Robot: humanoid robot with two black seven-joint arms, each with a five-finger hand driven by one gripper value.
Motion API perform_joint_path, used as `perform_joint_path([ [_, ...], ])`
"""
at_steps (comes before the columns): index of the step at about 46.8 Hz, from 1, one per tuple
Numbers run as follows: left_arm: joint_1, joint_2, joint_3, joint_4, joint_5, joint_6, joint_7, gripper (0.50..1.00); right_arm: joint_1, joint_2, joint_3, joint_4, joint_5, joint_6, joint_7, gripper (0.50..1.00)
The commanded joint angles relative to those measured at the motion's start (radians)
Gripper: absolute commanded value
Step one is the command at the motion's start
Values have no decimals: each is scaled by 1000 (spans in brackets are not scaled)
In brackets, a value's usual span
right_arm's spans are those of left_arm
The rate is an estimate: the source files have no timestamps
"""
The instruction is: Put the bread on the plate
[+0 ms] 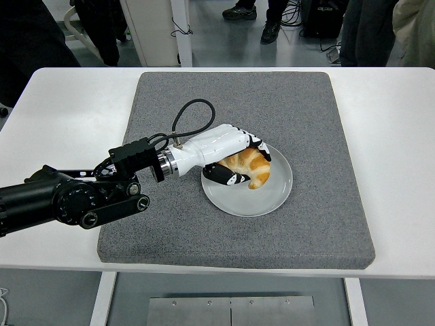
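White table (61, 115), grey foam mat (312, 122) covering its middle, pale grey plate (277, 193) near mat centre. People's legs and shoes at the far edge, beyond the table. Croissant (252, 165) sits low over the plate's middle, lower tip at or just above the plate surface; contact unclear. Left hand (231, 153), white shell with black fingers, wrapped around the croissant: white back of hand over its top, fingers (228, 177) curled under on the near side, clamped on it. Left arm (75, 197) comes in from the left edge, lying low over the mat, black cable (187, 112) looping up off the wrist.
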Motion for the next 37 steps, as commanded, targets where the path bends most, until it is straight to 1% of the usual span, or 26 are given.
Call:
perform_joint_path([
  [1,15,-1,0,14,0,0,0,500,0,0,0,0,0,0,0,1000],
  [21,44,-1,-1,39,-2,-2,0,500,0,0,0,0,0,0,0,1000],
  [37,47,-49,-4,82,-22,-2,2,500,0,0,0,-2,0,0,0,1000],
])
